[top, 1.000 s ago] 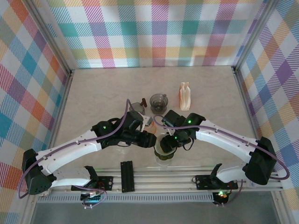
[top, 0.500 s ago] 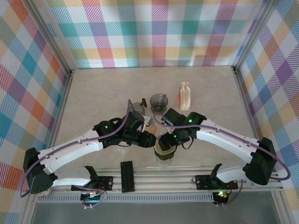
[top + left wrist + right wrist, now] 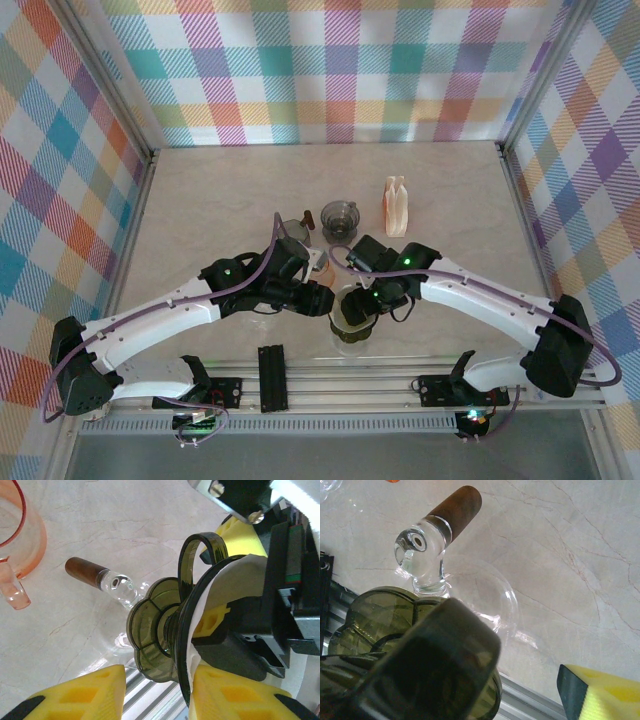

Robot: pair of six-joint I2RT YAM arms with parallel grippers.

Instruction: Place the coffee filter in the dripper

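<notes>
One green dripper (image 3: 150, 640), one filter (image 3: 240, 575) inside.

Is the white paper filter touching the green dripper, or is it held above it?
Touching. The left wrist view shows the filter lying inside the dripper, its paper edge pressed against the rim with no gap.

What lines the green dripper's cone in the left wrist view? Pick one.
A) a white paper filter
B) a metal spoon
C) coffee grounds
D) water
A: a white coffee filter lies against the inside wall of the dripper, just within its rim.
</notes>
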